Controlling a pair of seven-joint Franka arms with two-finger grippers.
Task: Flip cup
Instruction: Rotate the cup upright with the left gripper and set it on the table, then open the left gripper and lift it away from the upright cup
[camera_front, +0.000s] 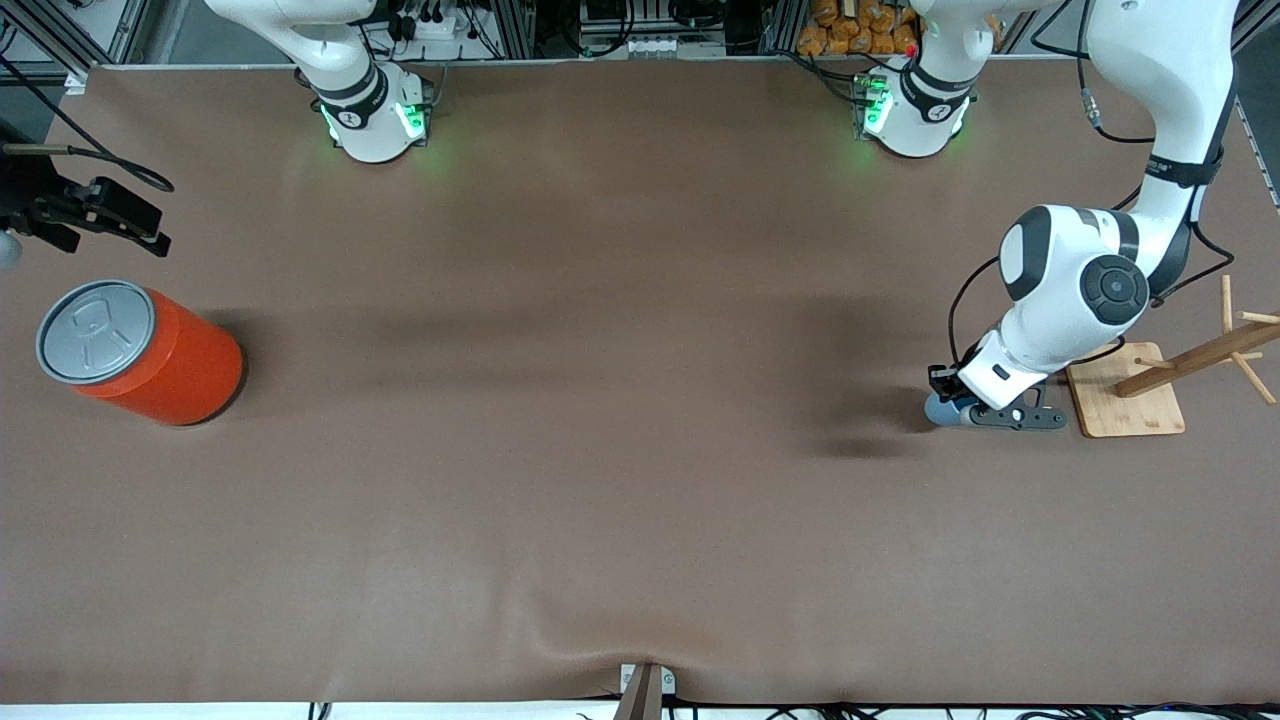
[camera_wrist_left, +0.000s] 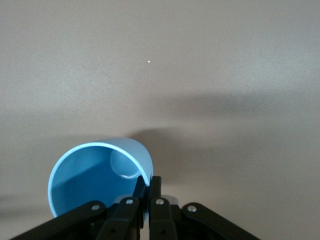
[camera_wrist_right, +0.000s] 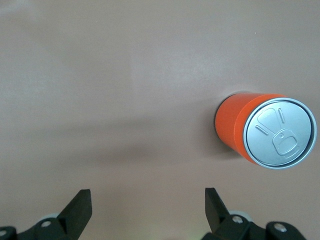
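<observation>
Now, front view: the left gripper (camera_front: 962, 408) pinches the light-blue cup (camera_front: 941, 408) on the table (camera_front: 600, 450), at nine o'clock of the wooden rack (camera_front: 1150, 385).
Front view, right arm: waiting, the right gripper (camera_front: 120, 225) at twelve o'clock of the orange can (camera_front: 140, 352).
Left wrist view: fingers (camera_wrist_left: 155, 192) clamp the cup's (camera_wrist_left: 95, 180) rim.
Right wrist view: fingers (camera_wrist_right: 80, 207) spread wide, empty.

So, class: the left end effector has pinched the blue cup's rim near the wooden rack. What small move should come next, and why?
Probably opening the fingers to let the cup go. The left end effector is shut on the rim of the cup, which stands on the table beside the wooden rack. The cup is already mouth up, so it likely only needs releasing. The right end effector waits open above the orange can.
</observation>
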